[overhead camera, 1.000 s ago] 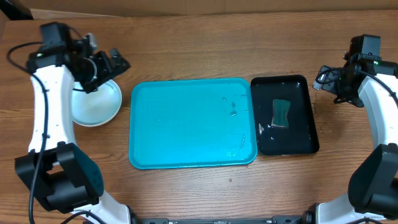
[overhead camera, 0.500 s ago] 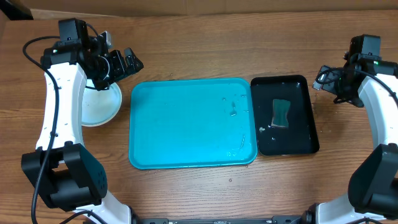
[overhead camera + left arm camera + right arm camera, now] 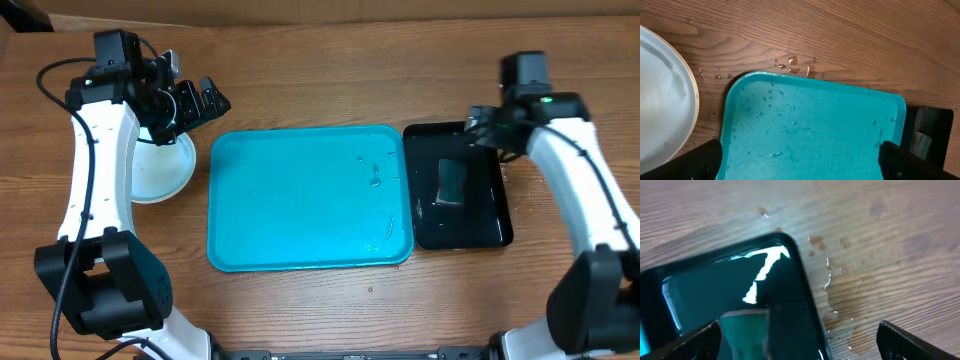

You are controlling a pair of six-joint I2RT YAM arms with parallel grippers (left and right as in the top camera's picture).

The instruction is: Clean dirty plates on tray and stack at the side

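The turquoise tray (image 3: 300, 215) lies mid-table, wet with droplets and bearing no plates; it also shows in the left wrist view (image 3: 815, 130). A white plate (image 3: 165, 172) sits on the table left of the tray, partly under my left arm, and shows in the left wrist view (image 3: 660, 100). No lime-green or light blue plate can be told apart. My left gripper (image 3: 205, 100) is open and empty, held above the tray's far-left corner (image 3: 800, 165). My right gripper (image 3: 487, 128) is open and empty over the black tray's far-right corner (image 3: 800, 345).
A black glossy tray (image 3: 485, 230) lies right of the turquoise tray and holds a green sponge (image 3: 452, 182), also seen in the right wrist view (image 3: 742, 330). Water drops lie on the wood by the black tray (image 3: 830, 280) and beyond the turquoise tray (image 3: 790, 62).
My right arm has swung left from the table's right edge to over the black tray's far-right corner. My left arm shifted slightly right toward the turquoise tray a second ago, then held still.
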